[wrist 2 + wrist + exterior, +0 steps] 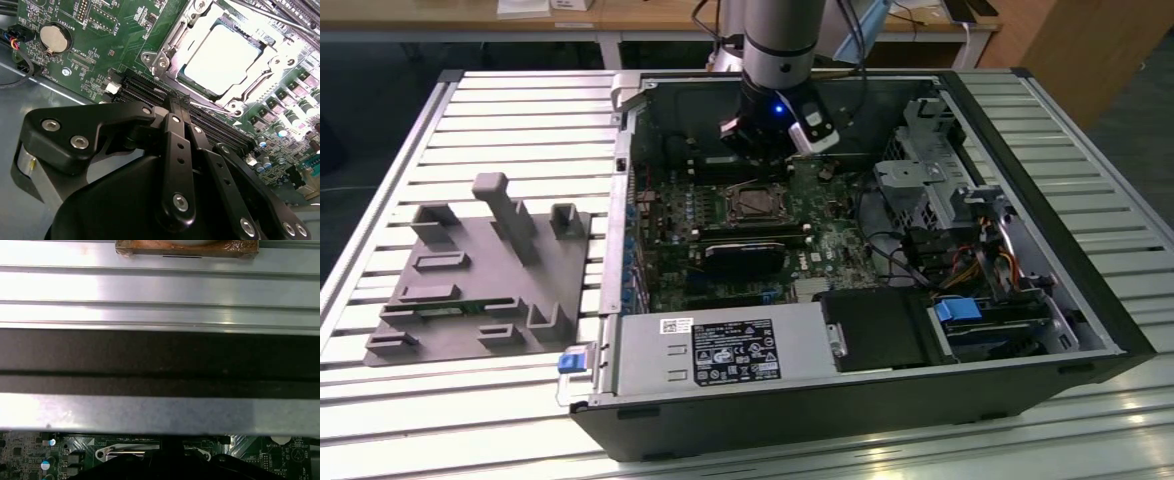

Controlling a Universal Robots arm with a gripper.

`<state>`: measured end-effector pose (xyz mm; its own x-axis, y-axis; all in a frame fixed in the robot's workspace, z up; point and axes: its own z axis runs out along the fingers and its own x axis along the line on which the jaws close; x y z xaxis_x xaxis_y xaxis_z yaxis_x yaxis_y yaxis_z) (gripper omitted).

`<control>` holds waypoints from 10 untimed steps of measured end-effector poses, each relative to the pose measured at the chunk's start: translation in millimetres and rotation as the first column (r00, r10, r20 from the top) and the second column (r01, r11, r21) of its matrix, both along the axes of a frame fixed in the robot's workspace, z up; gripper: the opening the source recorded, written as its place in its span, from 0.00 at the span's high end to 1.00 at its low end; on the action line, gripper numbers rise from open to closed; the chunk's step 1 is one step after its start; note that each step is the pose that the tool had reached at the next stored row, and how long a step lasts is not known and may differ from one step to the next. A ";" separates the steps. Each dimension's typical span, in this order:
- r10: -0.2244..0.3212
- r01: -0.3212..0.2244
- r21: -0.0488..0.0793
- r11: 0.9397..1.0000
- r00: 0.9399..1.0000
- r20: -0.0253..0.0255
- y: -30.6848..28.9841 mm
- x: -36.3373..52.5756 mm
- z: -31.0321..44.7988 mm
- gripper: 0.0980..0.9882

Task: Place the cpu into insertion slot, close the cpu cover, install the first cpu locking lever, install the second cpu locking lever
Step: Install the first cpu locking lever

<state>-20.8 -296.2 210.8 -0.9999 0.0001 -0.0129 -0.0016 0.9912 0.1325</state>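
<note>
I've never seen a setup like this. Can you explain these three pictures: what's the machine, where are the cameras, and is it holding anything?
This is one robot arm reaching down into an open computer case that lies on a slatted metal table. A grey holder block sits on the table toward the exterior view's left. The exterior view comes from a camera off the arm; both wrist views come from cameras riding on it. In the second wrist view the black gripper is shut, holds nothing, and sits close to the insertion slot. The cpu lies in that slot with the cpu cover down around it. The first wrist view looks past the case's wall to a strip of green circuit board.
</note>
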 end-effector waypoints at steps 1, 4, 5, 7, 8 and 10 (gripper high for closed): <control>0.000 0.000 -0.001 1.000 1.000 0.000 0.0 0.2 -0.4 0.99; 0.000 0.000 -0.004 1.000 1.000 0.000 0.0 1.3 -2.0 0.99; 0.000 0.000 -0.005 1.000 1.000 0.000 0.0 1.5 -2.6 0.99; 0.000 0.000 -0.009 1.000 1.000 0.000 0.0 1.8 -3.7 0.99; 0.000 0.000 -0.012 1.000 1.000 0.000 0.0 2.0 -4.3 0.99; 0.000 0.000 -0.017 1.000 1.000 0.000 0.0 2.3 -5.4 0.99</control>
